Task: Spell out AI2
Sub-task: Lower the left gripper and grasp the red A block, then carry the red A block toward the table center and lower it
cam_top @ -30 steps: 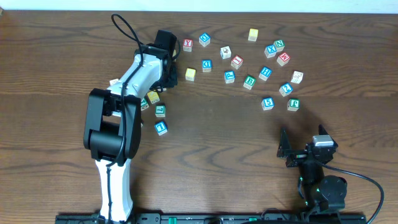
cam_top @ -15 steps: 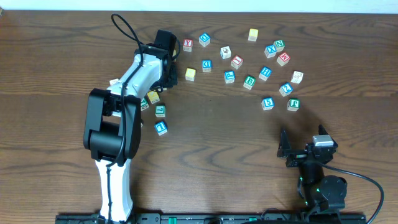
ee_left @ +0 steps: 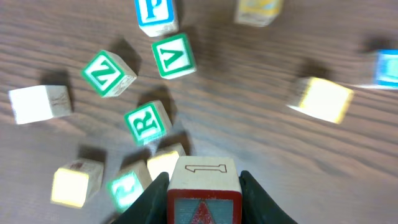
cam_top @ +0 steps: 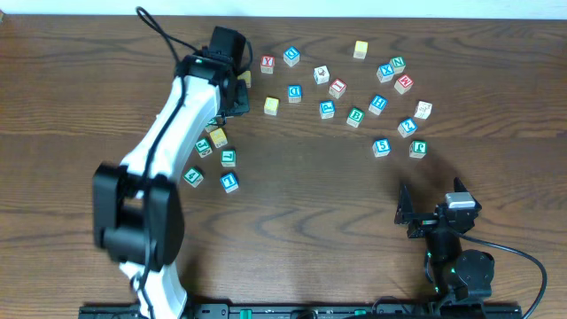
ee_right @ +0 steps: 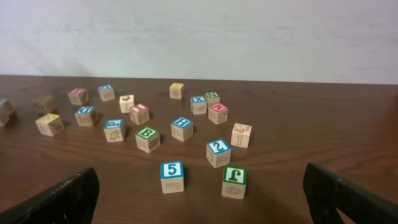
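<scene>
Left wrist view shows my left gripper clamped on a red-framed cube, probably the A, held above the far-left blocks to clear them, while the blue 2 sits at right and the right gripper stands wide.

Even, diffuse light, moderately bright; short soft shadows on the bench. Left wrist view motion-blurred, worst at blue block; A cube near lens soft. Other views sharp.
</scene>
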You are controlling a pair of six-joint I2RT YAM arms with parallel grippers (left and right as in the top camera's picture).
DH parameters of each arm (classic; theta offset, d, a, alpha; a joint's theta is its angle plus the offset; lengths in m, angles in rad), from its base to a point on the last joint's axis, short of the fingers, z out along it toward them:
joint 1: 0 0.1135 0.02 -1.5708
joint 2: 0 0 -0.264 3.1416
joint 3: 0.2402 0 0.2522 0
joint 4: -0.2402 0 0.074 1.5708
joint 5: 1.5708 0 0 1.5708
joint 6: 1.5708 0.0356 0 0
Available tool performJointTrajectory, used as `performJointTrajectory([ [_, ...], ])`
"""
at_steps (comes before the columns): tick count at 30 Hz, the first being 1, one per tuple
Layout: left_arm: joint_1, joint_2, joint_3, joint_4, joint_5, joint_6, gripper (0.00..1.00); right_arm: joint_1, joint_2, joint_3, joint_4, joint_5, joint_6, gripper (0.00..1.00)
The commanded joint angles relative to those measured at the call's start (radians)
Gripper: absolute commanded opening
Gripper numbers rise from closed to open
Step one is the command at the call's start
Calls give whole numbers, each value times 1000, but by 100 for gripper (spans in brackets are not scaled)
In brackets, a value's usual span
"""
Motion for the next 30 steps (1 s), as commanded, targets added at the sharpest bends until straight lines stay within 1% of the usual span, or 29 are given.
performJointTrajectory([
  [1, -46, -76, 0, -40, 35, -3, 27, -7, -5, -2, -4, -3, -11, 99],
  [5, -111, -104, 0, -105, 74, -9, 27, -7, -5, -2, -4, -3, -11, 99],
  [8, -162, -91, 0, -137, 74, -49, 27, -7, -5, -2, -4, -3, -11, 99],
  [13, -218, -51, 0, -134, 63, -97, 27, -7, -5, -2, -4, -3, -11, 99],
  [22, -226, 105, 0, -105, 63, -243, 27, -7, -5, -2, -4, -3, -11, 99],
  [27, -226, 180, 0, -83, 63, -268, 27, -7, -5, -2, -4, -3, -11, 99],
  [30, -226, 191, 0, -69, 63, -269, 27, -7, -5, -2, -4, -3, -11, 99],
])
